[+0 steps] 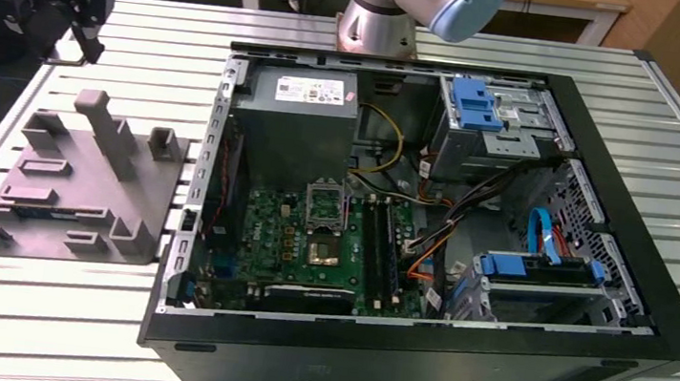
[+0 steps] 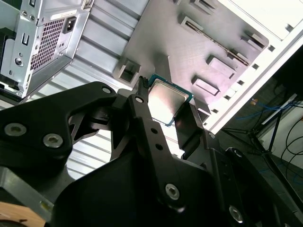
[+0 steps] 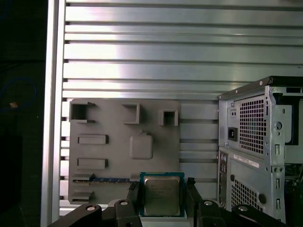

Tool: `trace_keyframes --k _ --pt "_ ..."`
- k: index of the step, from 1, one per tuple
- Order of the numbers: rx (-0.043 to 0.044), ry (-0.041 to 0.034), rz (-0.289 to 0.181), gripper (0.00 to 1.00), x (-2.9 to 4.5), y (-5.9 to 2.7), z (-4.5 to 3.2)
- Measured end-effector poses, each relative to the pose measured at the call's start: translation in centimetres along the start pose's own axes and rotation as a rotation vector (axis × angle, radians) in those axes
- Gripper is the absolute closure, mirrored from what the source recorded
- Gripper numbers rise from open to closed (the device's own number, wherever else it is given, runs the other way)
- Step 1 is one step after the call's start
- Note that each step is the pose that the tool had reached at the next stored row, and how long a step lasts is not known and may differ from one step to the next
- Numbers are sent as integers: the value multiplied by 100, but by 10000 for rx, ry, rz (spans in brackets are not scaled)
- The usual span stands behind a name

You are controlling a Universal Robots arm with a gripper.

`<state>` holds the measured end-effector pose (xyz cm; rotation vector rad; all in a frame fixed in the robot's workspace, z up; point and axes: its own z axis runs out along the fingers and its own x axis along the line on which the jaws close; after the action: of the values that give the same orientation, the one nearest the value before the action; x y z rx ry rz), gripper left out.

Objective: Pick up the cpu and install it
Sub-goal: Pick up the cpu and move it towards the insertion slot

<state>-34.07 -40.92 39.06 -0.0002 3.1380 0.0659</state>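
The gripper [image 2: 166, 105] is clamped on the cpu [image 3: 162, 193], one finger on each of two opposite edges. The chip is held flat, with its silvery top towards both wrist views. Directly beyond it lies the grey tray [image 3: 118, 161] on the slatted bench [image 1: 45, 311]. The tray's square pad [image 3: 141, 145] looks bare, and a dark strip [image 3: 102, 179] sits in one slot. Farther off, to the exterior view's right of the tray, stands the open computer case [image 1: 424, 359]. It holds the motherboard, whose socket [image 1: 326, 210] seems empty, though that is hard to make out.
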Motion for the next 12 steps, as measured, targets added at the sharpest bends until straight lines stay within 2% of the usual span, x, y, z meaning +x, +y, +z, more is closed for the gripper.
trace_keyframes --k 12 --pt "0 -1 0 53 -73 0 1"
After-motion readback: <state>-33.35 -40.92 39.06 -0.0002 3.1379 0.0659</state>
